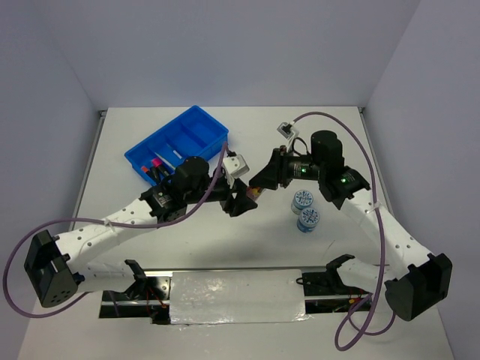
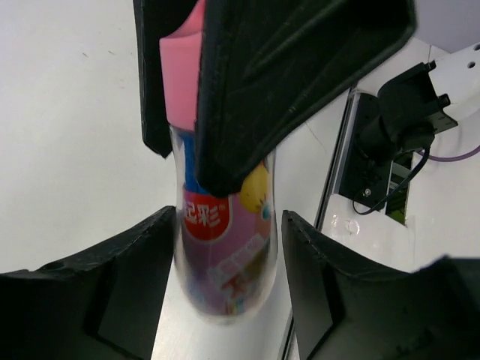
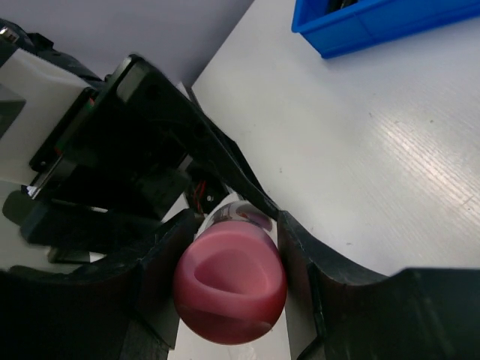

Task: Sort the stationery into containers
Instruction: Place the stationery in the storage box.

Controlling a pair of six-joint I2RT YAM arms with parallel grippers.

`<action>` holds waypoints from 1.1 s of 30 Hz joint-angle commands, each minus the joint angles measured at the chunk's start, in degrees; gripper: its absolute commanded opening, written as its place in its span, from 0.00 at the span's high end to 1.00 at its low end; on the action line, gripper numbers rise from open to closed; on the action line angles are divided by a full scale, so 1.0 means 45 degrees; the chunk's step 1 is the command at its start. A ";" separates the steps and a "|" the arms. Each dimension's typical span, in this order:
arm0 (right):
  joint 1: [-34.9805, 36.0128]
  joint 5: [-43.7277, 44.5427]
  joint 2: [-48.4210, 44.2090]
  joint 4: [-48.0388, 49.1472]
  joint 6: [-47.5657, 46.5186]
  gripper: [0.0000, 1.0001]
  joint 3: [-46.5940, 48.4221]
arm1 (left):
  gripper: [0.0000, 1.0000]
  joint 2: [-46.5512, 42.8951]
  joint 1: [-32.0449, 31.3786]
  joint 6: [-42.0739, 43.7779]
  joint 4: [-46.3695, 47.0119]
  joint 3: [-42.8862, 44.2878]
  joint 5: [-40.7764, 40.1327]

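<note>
Over the middle of the table, the right gripper (image 3: 232, 251) is clamped on the cap of the pink-capped bottle (image 2: 225, 255). The bottle's long axis runs from one gripper to the other, cap toward the right arm. The left gripper (image 2: 229, 225) has its fingers on either side of the labelled body, though whether they press it cannot be told. The blue tray (image 1: 201, 124) lies beyond, with two blue-white lidded jars near on the right.
</note>
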 commanded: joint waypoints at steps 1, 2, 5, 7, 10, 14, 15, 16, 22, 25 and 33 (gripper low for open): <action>0.0284 -0.0417 -0.0086 0.1210 0.0398 1.00 0.0440 | 0.42 0.0347 -0.0035 -0.0243 0.0345 0.0702 0.0671; 0.0324 -0.0379 -0.0027 0.1211 0.0399 1.00 0.0479 | 0.48 0.0425 -0.0054 -0.0263 0.0325 0.0837 0.0555; 0.0461 -0.0281 0.0091 0.1210 0.0418 1.00 0.0539 | 0.78 0.0698 -0.0035 -0.0360 0.0267 0.1033 0.0515; 0.0461 -0.0320 0.0033 0.1618 0.0554 1.00 0.0422 | 1.00 0.0835 -0.0035 -0.0458 0.0228 0.1170 0.0379; 0.0461 -0.0339 -0.0007 0.1874 0.0731 0.94 0.0343 | 1.00 0.1050 -0.0054 -0.0673 0.0169 0.1229 -0.0109; 0.0403 0.0360 -0.0280 0.2031 0.0809 0.43 0.0226 | 1.00 0.0779 -0.0035 -0.0927 0.0364 0.0957 -0.0988; 0.0344 0.0654 -0.0416 0.1857 0.0809 0.29 0.0245 | 1.00 0.0700 -0.0016 -0.1082 0.0441 0.0879 -0.1628; 0.0266 0.0985 -0.0514 0.1778 0.0848 0.25 0.0245 | 1.00 0.0621 0.0004 -0.1141 0.0423 0.0781 -0.1866; -0.2386 0.4385 -0.1159 0.0645 0.2833 0.11 -0.0047 | 1.00 0.0562 0.0823 -0.1668 0.0111 0.0916 -0.3116; -0.4086 0.4874 -0.1764 0.1034 0.3910 0.11 -0.0846 | 1.00 0.0893 0.1584 -0.2409 -0.0026 0.1345 -0.3468; -0.4871 0.5969 -0.2351 0.0801 0.3154 0.11 -0.1044 | 1.00 0.3469 0.4844 -0.7503 -0.2642 0.4391 -0.7941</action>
